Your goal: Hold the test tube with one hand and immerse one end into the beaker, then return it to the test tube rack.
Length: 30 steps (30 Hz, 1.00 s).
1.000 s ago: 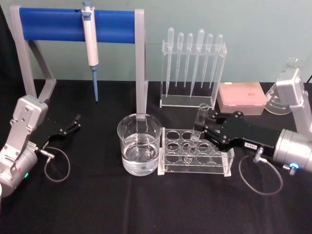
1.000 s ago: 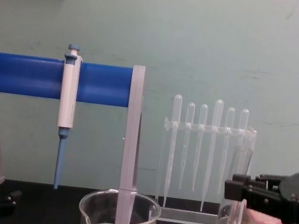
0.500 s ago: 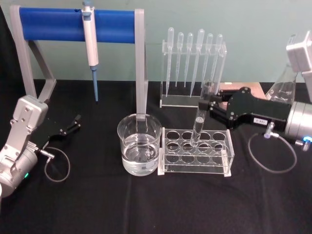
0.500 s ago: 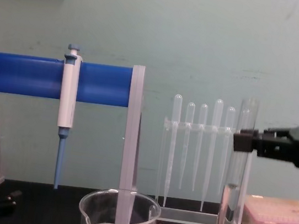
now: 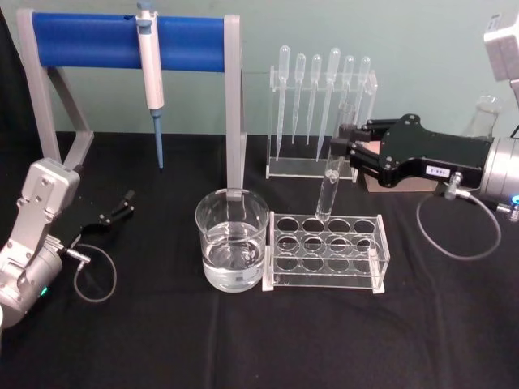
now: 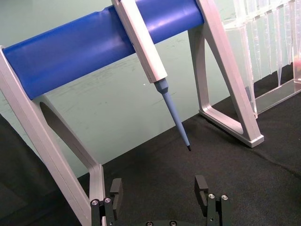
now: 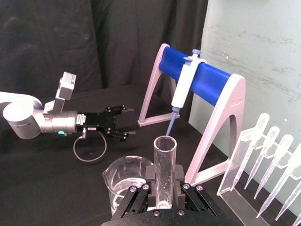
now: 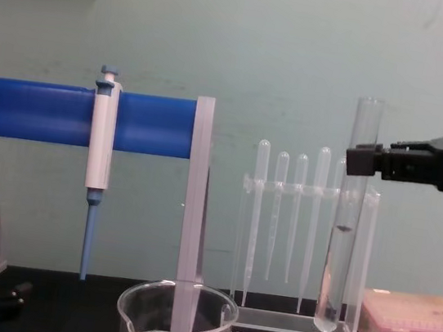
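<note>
At the left of the black table (image 5: 162,340), the left gripper (image 5: 127,204) rests with its jaws apart, near the blue stand (image 5: 122,42) carrying a pipettor (image 5: 150,65). A glass beaker (image 5: 232,243) of clear liquid stands just beside the clear test tube rack (image 5: 324,253). Above the rack's back row, the right gripper (image 5: 337,151) is clamped on the upper part of a near-upright test tube (image 5: 328,190), its round bottom just clear of the holes.

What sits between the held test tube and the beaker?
Only the rack, its left end, in head view. Right tool holds the test tube above the rack, beaker alongside.
</note>
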{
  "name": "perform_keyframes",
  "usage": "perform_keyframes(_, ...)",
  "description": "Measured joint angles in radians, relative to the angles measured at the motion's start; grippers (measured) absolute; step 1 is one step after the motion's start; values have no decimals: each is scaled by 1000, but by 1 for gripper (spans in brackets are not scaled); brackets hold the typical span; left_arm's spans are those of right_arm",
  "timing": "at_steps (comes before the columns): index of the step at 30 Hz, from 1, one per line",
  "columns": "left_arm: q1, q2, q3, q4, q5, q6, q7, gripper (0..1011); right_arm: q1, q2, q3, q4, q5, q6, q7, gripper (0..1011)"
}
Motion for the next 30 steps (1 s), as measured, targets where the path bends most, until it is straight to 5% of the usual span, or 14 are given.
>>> perform_keyframes(11, 0, 0, 0, 0, 0, 0, 0, 1000, 18, 7, 0, 4, 59, 12, -7, 221)
perform_keyframes(30, 0, 0, 0, 0, 0, 0, 0, 1000, 19, 6, 2, 4, 55, 12, -9, 221)
